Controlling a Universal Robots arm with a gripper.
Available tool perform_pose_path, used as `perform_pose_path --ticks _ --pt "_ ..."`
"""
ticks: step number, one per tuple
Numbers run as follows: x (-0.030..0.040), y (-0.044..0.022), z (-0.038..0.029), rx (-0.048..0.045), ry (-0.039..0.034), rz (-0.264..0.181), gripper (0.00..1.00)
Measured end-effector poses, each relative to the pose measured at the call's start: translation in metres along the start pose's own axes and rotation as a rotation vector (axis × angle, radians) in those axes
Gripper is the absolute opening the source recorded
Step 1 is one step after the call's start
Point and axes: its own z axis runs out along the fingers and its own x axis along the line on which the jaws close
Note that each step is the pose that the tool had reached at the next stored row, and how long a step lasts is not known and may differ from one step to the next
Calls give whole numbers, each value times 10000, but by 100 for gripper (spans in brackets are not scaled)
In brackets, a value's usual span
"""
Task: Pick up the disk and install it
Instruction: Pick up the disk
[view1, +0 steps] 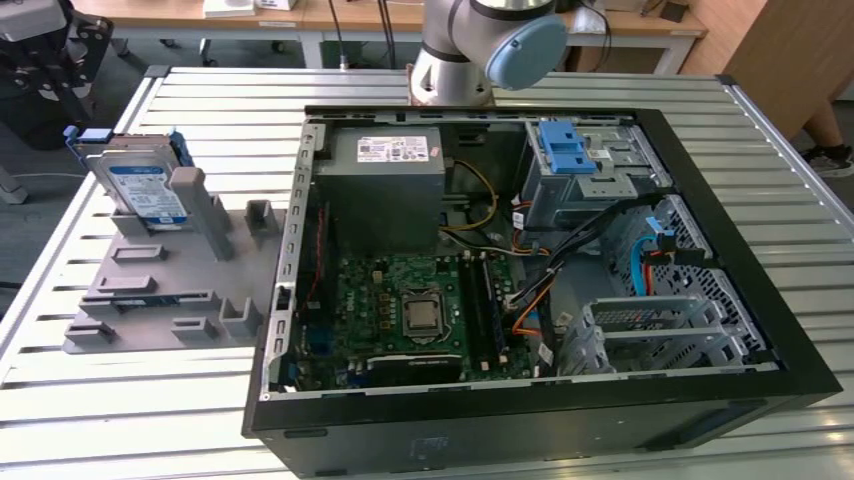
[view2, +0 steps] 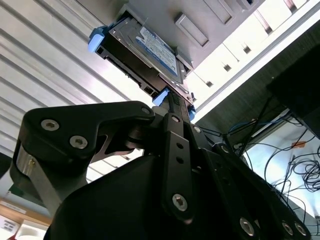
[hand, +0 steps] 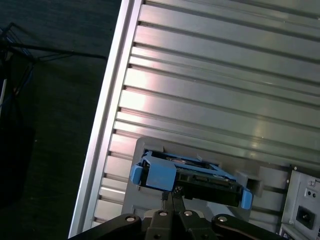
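Disk (view1: 140, 190) stands on edge in a stand (view1: 160, 290) on the slatted table (view1: 134, 420), at exterior view's left of the open PC case (view1: 534, 425). Inside: PSU (view1: 387, 185) far side, mobo (view1: 400, 310) nearer, drive cage (view1: 587, 165) to PSU's right. Arm base (view1: 461, 60) behind case.

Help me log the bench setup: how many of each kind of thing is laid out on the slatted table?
disk in blue carrier: 1
grey holder fixture: 1
open computer case: 1
Total: 3
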Motion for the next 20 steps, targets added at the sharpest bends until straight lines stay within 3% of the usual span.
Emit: perform_pose_path --ticks 20 --pt "0 0 0 1 8 -230 11"
